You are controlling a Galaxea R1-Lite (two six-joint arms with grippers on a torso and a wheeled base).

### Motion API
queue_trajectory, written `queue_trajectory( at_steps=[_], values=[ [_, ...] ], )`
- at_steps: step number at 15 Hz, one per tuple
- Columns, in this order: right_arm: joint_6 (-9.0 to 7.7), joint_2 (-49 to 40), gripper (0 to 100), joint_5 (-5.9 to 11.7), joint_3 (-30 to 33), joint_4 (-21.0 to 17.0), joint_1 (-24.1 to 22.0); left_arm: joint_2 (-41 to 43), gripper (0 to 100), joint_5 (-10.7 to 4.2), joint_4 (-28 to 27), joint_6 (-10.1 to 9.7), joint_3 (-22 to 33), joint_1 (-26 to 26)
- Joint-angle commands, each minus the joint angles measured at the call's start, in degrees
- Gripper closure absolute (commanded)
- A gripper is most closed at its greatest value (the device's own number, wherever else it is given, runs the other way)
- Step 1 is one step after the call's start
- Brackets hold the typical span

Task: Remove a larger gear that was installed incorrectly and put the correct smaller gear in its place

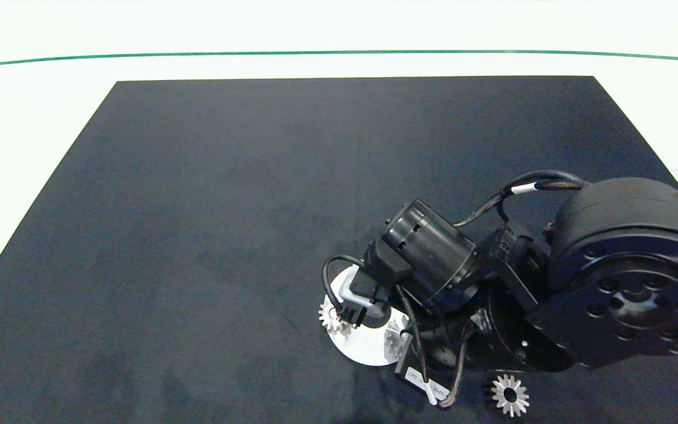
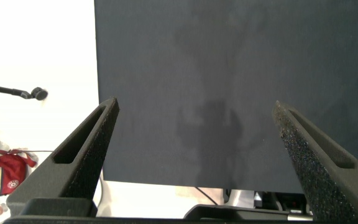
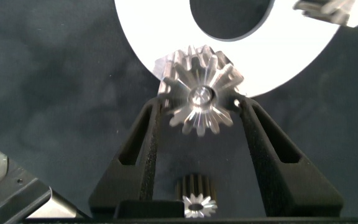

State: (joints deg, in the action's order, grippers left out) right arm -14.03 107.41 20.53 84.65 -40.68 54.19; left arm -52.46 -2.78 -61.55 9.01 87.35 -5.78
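Observation:
In the right wrist view my right gripper (image 3: pixel 199 107) is shut on the larger gear (image 3: pixel 201 99), a finger against each side. That gear lies flat on the rim of a white ring plate (image 3: pixel 142 43), and a pin shows in its centre hole. From the head view the same gear (image 1: pixel 396 333) peeks out under the right wrist, at the ring's (image 1: pixel 368 350) right side. The smaller gear (image 1: pixel 509 396), star-like, lies loose on the black mat near the front edge, right of the ring. My left gripper (image 2: pixel 194 134) hangs open over the mat, away from all of this.
A second finer-toothed gear (image 1: pixel 332 316) sits on the ring's left rim and also shows as the far gear (image 3: pixel 328 9). A small pinion (image 3: pixel 194 199) shows between my right fingers' bases. The black mat (image 1: pixel 198 206) lies on a white table. A red bag (image 2: pixel 2 171) is beyond the mat.

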Motion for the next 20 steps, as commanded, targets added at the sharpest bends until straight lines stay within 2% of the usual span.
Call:
queue_trajectory(
  at_steps=[1, 7, 10, 11, 13, 15, 20],
  values=[
    [-0.03, -2.4, 57, 0.13, 0.2, 0.0, 0.1, 0.1, 0, -0.03, -0.3, 0.04, -0.1, 0.0],
    [0.23, -5.8, 57, -0.23, -0.4, 0.1, 0.7, 0.1, 0, -0.03, -0.3, 0.04, -0.2, 0.1],
    [0.32, -5.7, 63, -0.58, -0.5, 0.1, 1.3, 0.1, 0, -0.03, -0.3, 0.04, -0.2, 0.1],
    [1.02, -5.5, 65, -0.58, -0.6, 0.3, 1.5, 0.1, 0, -0.03, -0.4, 0.04, -0.2, 0.1],
    [2.34, -5.7, 69, -0.58, -2.7, 2.6, 2.2, 0.1, 0, -0.03, -0.3, 0.04, -0.2, 0.0],
    [2.34, -6.1, 69, -0.31, -5.9, 5.8, 2.2, 0.1, 0, -0.03, -0.3, 0.04, -0.2, 0.1],
    [2.25, -6.8, 69, 0.13, -7.0, 7.2, 2.2, 0.1, 0, -0.03, -0.3, 0.04, -0.2, 0.1]
  ],
)
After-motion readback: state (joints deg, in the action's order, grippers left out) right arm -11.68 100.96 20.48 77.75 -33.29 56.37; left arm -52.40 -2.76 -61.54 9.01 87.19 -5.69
